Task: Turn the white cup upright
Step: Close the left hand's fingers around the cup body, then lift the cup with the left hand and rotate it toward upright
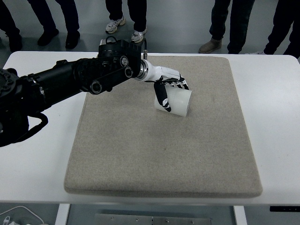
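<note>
Reaching in from the desk's left edge, the black left arm crosses the far left corner of the grey mat and ends in a white left hand whose fingers wrap the white cup. The cup sits tilted in the grasp over the mat's far middle, nearer its far edge than its near one. The mat lies on the white desk. Beyond the far edge, several people's legs and shoes stand on the floor.

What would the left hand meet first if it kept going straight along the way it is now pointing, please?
Nothing further: the left hand is already closed on the white cup. Beyond the cup lies only bare grey mat, then white table, though height is unclear.
</note>
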